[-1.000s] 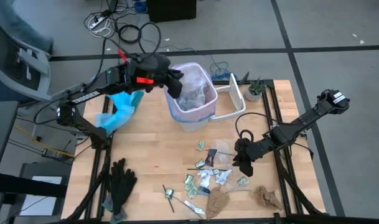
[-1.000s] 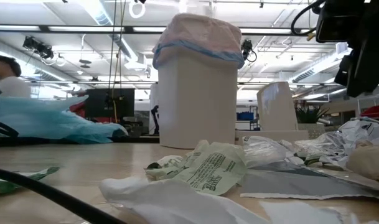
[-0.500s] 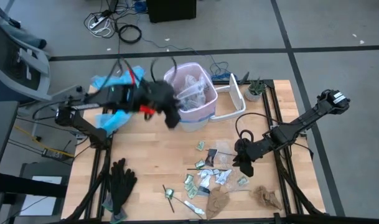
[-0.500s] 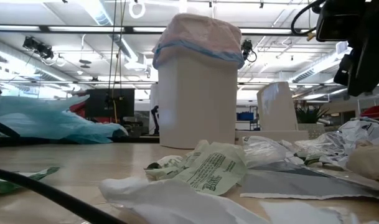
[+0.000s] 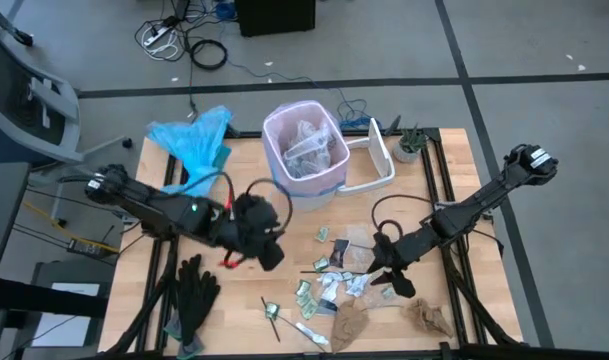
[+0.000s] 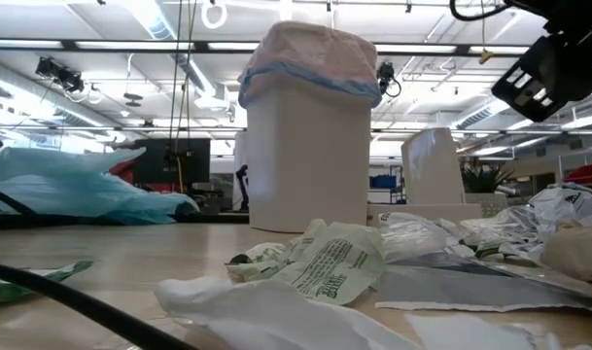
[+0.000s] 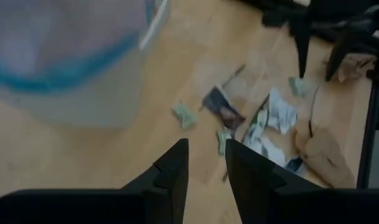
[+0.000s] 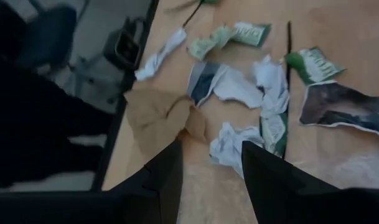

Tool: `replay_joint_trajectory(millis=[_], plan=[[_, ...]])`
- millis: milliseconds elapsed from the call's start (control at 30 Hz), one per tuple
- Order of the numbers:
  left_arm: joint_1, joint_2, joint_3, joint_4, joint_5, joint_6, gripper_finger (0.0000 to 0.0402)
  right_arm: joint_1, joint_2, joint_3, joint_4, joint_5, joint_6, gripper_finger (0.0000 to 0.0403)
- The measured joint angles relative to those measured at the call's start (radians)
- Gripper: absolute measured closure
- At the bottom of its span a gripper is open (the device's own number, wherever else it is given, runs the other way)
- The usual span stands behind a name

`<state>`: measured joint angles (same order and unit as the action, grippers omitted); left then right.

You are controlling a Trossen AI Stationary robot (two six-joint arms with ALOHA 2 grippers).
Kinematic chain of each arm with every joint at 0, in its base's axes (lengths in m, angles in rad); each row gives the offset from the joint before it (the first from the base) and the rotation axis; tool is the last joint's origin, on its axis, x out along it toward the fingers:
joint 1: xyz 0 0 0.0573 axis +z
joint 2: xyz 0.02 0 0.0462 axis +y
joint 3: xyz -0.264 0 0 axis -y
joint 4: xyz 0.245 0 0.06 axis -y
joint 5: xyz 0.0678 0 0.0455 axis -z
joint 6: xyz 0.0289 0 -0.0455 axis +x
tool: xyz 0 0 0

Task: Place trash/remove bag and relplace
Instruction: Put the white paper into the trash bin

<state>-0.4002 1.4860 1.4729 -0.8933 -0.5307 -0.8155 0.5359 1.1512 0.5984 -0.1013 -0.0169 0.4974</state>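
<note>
- Left gripper (image 5: 267, 243) hangs over bare table, fingers parted, nothing between them. Lined bin (image 5: 306, 160) stands just beyond it; black gloves (image 5: 194, 292) lie near on its other side.
- Bag (image 5: 304, 130), pale pink with blue ties, is fitted in the bin; crumpled film sits inside it.
- Right gripper (image 5: 396, 278) hovers low over the trash (image 5: 336, 282), fingers apart and empty; a brown paper scrap (image 8: 161, 115) and white wrappers lie just ahead of its tips.
- Judgement: early stage. Most scraps are uncollected; bag removal and replacement not yet begun. Light-blue bag (image 5: 194, 140) lies at the table's far left corner.
</note>
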Motion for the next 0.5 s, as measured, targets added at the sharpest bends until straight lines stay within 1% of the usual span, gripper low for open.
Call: replay_joint_trajectory(millis=[133, 267, 400, 500], plan=[[-0.055, 0.000, -0.077, 0.016, 0.000, -0.131, 0.0287, 0.000, 0.099, 0.075, -0.037, -0.015, -0.070, 0.0236], [-0.102, 0.000, -0.132, 0.020, 0.000, -0.238, 0.0287, 0.001, 0.221, 0.189, -0.091, -0.018, -0.162, 0.0213], [-0.148, 0.000, -0.158, 0.039, -0.001, -0.278, 0.0287, 0.002, 0.358, 0.320, -0.231, -0.019, -0.258, 0.0185], [-0.180, 0.000, -0.170, 0.037, -0.001, -0.308, 0.0287, 0.002, 0.460, 0.403, -0.340, -0.018, -0.296, 0.0167]])
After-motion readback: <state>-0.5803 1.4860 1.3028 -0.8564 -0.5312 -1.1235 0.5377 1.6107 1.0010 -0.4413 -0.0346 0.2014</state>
